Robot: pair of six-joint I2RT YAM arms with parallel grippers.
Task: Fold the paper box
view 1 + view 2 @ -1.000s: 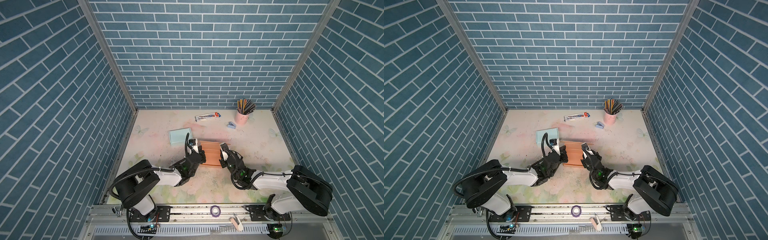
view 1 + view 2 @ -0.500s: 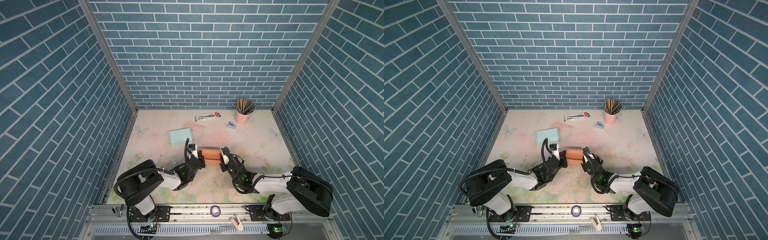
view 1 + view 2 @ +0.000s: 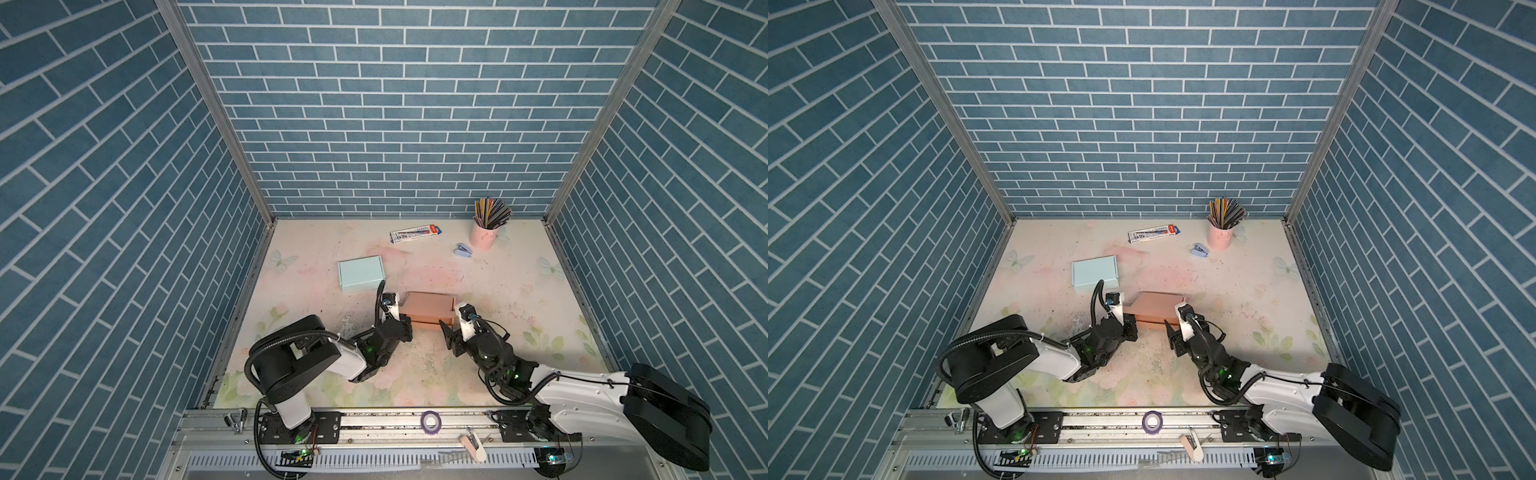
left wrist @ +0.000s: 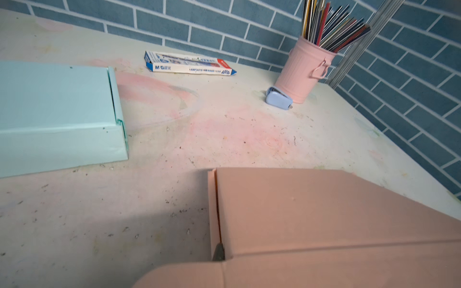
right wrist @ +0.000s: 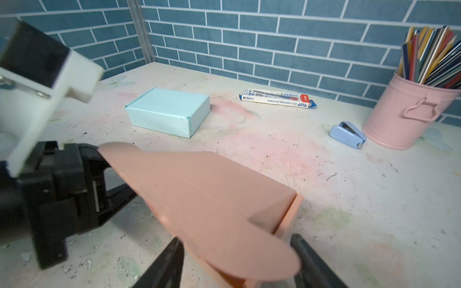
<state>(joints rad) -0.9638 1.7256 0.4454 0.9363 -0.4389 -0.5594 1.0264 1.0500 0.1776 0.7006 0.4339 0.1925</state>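
Observation:
The paper box [image 3: 428, 309] [image 3: 1160, 309] is salmon card and lies on the table with its lid down. My left gripper [image 3: 405, 322] [image 3: 1129, 322] is at the box's left end, shut on its rounded side flap. That flap [image 4: 179, 274] covers the jaws in the left wrist view, where only one dark fingertip [image 4: 218, 251] shows in the slot beside the lid. My right gripper [image 3: 451, 329] [image 5: 237, 264] is open at the box's right end. Its two fingers stand on either side of the other rounded flap [image 5: 249, 256] without pinching it.
A closed light blue box [image 3: 360, 272] [image 5: 169, 112] lies behind and left of the paper box. At the back are a pencil carton [image 3: 415, 233], a pink cup of pencils [image 3: 484, 235] and a small blue stapler [image 3: 463, 249]. A purple tape roll [image 3: 430, 417] sits on the front rail.
The box's lid has come down, so the box now looks flatter. My right gripper has opened off its flap. My left gripper has stayed shut at the left end.

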